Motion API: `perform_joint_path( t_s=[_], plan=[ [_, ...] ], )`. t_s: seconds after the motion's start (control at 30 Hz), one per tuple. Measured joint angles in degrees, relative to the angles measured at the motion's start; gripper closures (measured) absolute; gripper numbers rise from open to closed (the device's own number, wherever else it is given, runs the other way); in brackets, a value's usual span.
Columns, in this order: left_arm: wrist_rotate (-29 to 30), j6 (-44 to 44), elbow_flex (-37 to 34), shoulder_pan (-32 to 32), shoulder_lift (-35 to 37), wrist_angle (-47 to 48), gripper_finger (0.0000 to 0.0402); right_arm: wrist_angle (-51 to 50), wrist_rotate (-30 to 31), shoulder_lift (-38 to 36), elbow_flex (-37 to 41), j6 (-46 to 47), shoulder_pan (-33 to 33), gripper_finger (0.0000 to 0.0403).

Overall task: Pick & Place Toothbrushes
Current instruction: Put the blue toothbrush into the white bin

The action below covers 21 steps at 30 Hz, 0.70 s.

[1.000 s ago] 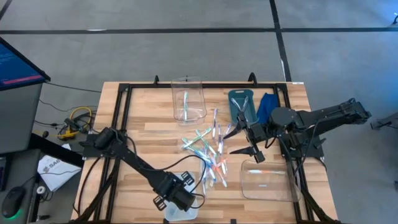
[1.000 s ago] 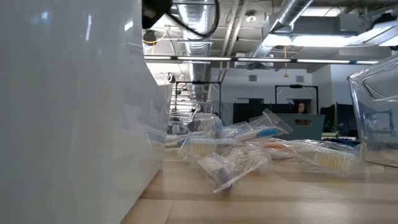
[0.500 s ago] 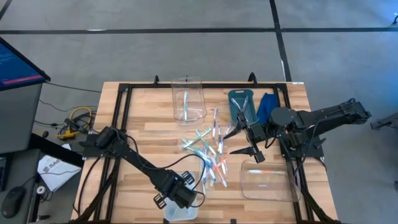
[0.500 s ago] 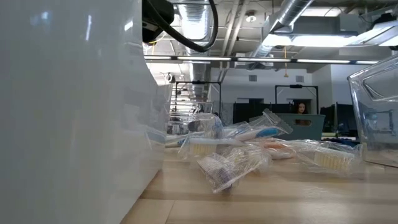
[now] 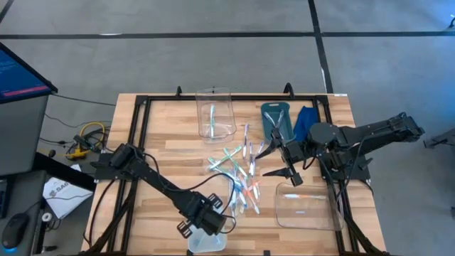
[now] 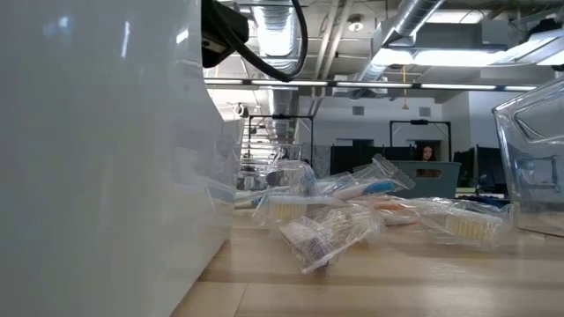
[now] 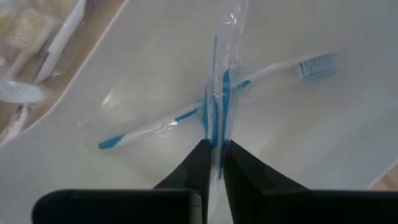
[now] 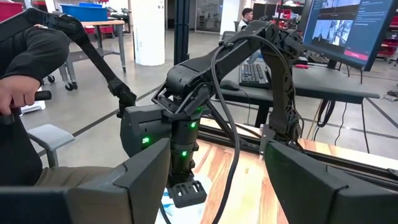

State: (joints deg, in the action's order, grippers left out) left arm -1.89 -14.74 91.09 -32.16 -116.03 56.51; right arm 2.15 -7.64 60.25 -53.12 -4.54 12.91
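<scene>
A wrapped blue-and-white toothbrush (image 7: 155,121) is inside the white bin (image 7: 323,143) at the table's near edge. My left gripper (image 7: 216,149) points down into that bin (image 5: 206,243), shut on the toothbrush. Whether the toothbrush touches the bin floor, I cannot tell. A pile of wrapped toothbrushes (image 5: 238,174) lies on the wood mid-table and also shows in the low view (image 6: 352,211). My right gripper (image 5: 264,162) hovers level beside the pile, open, with nothing between its fingers. My left gripper pinches the clear wrapper (image 7: 217,124) around the middle of the toothbrush between its two fingers. The fingers come from above, pointing down, and lie across the toothbrush. The toothbrush stays roughly level below the fingertips, inside the bin.
A clear container (image 5: 215,114) at the far side holds a toothbrush. Another clear container (image 5: 306,206) stands near the right. A teal tray (image 5: 276,117) and a blue cloth (image 5: 306,121) lie at the far right. A person (image 8: 25,74) sits beyond the table.
My left gripper has sunk a little toward the near bin. My right arm has kept still.
</scene>
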Motion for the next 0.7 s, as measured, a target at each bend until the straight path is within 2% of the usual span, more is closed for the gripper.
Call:
perform_joint_path(
  t_s=[0.4, 0.7],
  plan=[
    [0.0, -3.5, 0.0, 0.0, 0.0, -0.5, 0.0361, 0.0, 0.0, 0.0, 0.0, 0.0, 0.0, 0.0148],
    [0.4, -4.4, 0.0, 0.0, 0.0, -0.6, 0.0313, -0.2, 0.0, 0.0, 0.0, 0.0, 0.0, 0.0148]
  ],
)
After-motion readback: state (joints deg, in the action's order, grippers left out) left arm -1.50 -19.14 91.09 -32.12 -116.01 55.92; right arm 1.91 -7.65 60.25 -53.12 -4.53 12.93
